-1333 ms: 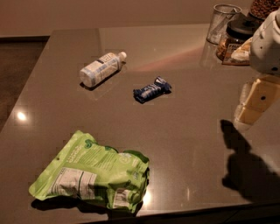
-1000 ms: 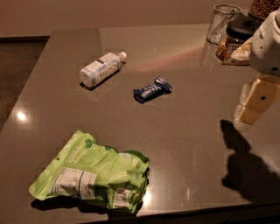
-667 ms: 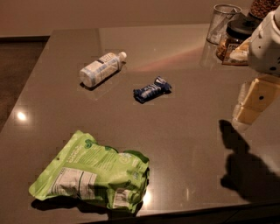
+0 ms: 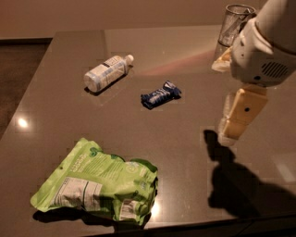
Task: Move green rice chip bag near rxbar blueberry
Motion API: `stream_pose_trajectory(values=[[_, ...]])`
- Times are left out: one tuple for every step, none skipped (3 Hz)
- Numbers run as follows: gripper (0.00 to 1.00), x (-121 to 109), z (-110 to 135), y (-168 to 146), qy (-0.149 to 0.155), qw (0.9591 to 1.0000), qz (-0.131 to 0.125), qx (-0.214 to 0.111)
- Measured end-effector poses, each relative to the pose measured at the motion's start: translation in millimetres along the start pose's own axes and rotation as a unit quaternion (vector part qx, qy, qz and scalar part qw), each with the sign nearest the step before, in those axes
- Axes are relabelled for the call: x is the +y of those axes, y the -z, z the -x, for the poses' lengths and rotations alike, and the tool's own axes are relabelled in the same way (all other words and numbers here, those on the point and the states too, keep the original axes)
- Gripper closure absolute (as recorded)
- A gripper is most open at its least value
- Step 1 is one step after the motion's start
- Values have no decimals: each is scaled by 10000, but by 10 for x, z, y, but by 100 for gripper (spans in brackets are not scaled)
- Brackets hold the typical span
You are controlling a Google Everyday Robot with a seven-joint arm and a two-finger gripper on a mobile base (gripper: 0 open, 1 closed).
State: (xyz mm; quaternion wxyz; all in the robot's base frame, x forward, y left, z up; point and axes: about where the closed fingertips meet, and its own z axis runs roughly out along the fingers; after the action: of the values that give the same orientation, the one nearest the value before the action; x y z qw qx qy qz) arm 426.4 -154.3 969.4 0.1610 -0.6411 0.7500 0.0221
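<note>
Camera view — crinkled green rice chip bag (image 4: 97,187) front-left, pincer (image 4: 227,137) hovers right — opening unreadable

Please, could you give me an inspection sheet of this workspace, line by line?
Surface: dark glossy table, some glare spots.
Job's things: green chip bag lies flat near the front edge; blue bar mid-table, well apart from it.
Clutter: plastic bottle on its side beyond the bar; clear glass at the back right.
Grippers: claw hangs over the table's right side, apart from every item.
Cables: nothing seen.
Surroundings: wall behind, dark floor beside.
</note>
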Motion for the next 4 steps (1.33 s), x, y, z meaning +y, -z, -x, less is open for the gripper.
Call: stream_pose_trajectory(values=[[0,275,432,-221,417,9982,360,-237],[0,476,674,-367,688,9952,592,-366],[0,764,875,-587,967,9906,902,-348],[0,1041,1014,-798,1223,9846,1209,-299]])
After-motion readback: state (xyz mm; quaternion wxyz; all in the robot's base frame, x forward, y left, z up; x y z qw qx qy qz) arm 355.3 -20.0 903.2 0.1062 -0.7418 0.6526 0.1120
